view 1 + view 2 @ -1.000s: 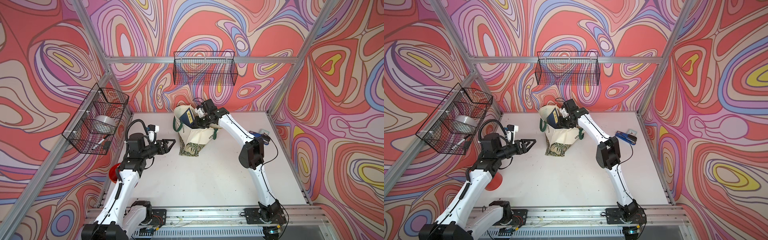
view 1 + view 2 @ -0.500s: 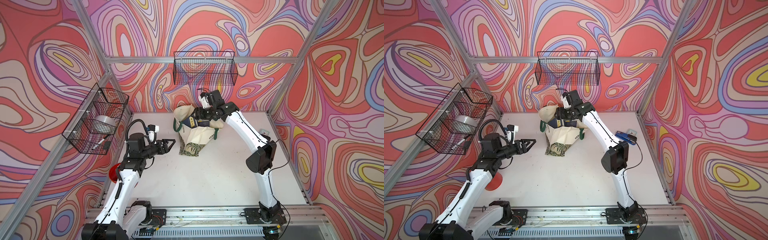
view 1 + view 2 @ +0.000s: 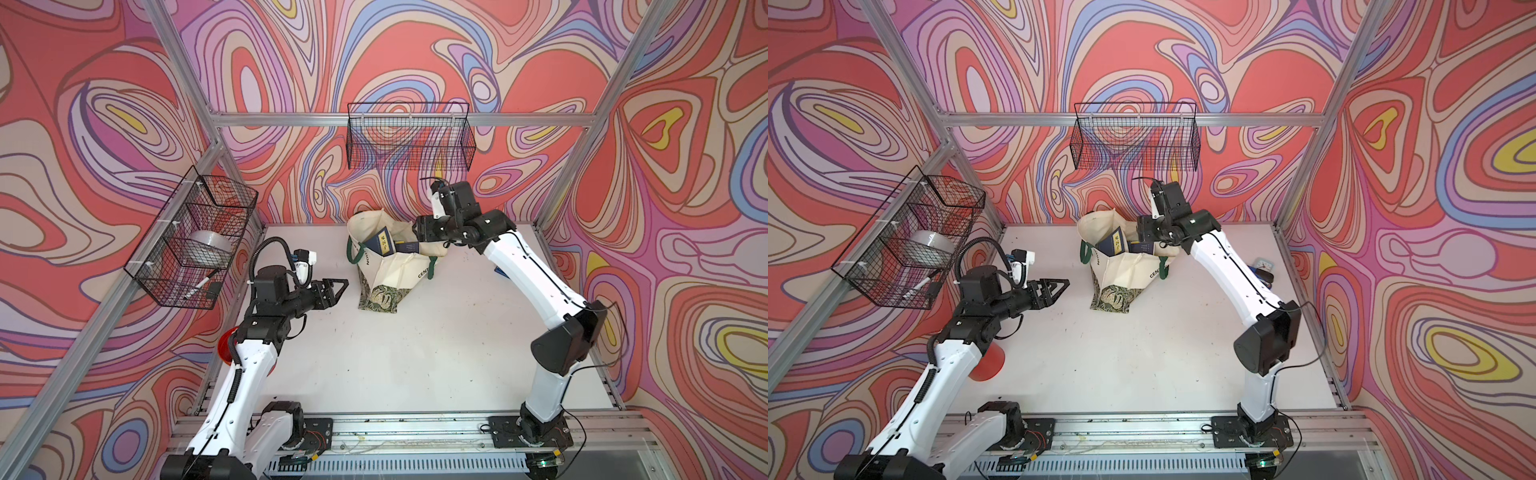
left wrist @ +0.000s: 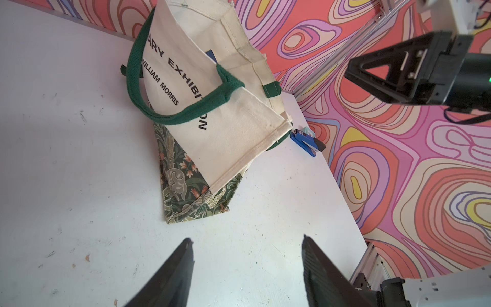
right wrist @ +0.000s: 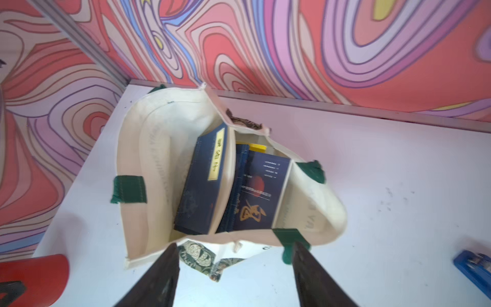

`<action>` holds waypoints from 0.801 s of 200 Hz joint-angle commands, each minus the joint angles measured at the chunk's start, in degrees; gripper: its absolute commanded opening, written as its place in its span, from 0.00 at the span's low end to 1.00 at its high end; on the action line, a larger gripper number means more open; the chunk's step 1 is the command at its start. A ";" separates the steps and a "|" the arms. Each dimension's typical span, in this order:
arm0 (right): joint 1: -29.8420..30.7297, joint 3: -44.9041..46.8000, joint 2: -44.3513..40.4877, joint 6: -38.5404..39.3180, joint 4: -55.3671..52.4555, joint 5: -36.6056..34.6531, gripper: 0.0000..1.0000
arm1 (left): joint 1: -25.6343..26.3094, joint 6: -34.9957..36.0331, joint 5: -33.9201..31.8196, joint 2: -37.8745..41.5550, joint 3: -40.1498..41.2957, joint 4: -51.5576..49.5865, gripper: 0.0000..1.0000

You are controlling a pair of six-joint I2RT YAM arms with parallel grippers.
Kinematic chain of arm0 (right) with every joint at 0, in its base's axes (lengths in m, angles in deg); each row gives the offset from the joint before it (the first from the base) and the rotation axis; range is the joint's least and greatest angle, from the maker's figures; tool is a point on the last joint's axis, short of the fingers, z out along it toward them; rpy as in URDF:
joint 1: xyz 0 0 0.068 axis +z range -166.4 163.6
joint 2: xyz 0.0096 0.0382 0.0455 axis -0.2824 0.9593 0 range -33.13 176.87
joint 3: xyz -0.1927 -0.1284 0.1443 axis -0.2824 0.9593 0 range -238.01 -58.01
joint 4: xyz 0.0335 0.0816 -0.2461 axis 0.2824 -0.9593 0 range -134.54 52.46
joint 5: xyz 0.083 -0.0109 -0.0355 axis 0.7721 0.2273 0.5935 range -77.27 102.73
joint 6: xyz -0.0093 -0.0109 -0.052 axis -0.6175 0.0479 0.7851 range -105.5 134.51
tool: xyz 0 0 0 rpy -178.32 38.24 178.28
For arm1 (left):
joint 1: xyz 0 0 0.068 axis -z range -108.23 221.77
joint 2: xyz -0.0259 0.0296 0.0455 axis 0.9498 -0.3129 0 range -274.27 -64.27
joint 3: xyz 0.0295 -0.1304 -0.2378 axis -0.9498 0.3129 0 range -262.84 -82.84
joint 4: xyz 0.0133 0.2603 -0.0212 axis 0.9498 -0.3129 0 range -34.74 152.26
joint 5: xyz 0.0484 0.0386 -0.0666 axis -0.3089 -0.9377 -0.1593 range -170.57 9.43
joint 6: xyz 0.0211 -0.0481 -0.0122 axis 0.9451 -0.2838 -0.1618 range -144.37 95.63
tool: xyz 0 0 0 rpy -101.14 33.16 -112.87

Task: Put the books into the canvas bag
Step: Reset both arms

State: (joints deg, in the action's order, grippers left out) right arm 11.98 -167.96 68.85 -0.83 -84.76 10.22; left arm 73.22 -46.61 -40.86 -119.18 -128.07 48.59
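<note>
The right hand (image 5: 233,245) hangs over the mouth of the canvas bag (image 5: 148,164), its fingers spread wide with nothing between them. The left hand (image 4: 245,239) is equally spread and empty, at the bag's 9 o'clock in both top views. The bag sits toward 12 o'clock on the white surface (image 3: 415,353). Inside it are a navy book (image 5: 204,186) with a yellow label of Chinese characters, a second navy book (image 5: 261,186) with gold calligraphy, and a yellow book (image 5: 256,147) showing only its edge. The canvas reads "WILLIAM MORRIS" and "EXHIBI".
</note>
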 commanded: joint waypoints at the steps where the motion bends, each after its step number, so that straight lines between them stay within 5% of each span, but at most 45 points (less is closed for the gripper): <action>1: -2.30 11.95 -8.43 -0.16 6.41 -6.74 0.72 | 1.31 3.67 -3.83 1.76 -0.13 -3.80 0.65; 49: -4.45 39.69 -26.15 3.93 22.16 -21.39 0.98 | 6.02 15.56 -16.98 3.39 1.56 -5.86 0.80; 87: -5.74 59.37 -34.79 12.36 40.79 -26.39 0.98 | 5.69 16.75 -28.76 1.80 9.24 7.27 1.00; 108: -7.08 67.06 -36.57 12.67 48.45 -29.86 0.98 | 5.62 14.55 -35.18 -1.55 9.23 10.56 1.00; 138: -10.81 77.94 -36.37 12.45 61.77 -30.56 0.99 | 5.68 14.58 -40.73 -4.82 18.02 27.58 1.00; 160: -15.88 85.31 -35.54 11.74 72.85 -23.57 0.98 | 5.75 15.59 -46.99 -7.73 21.51 33.36 1.00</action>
State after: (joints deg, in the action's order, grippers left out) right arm 0.57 -88.79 32.94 11.04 -29.02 -17.27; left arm 78.90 -32.49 -78.41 -124.17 -110.00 70.38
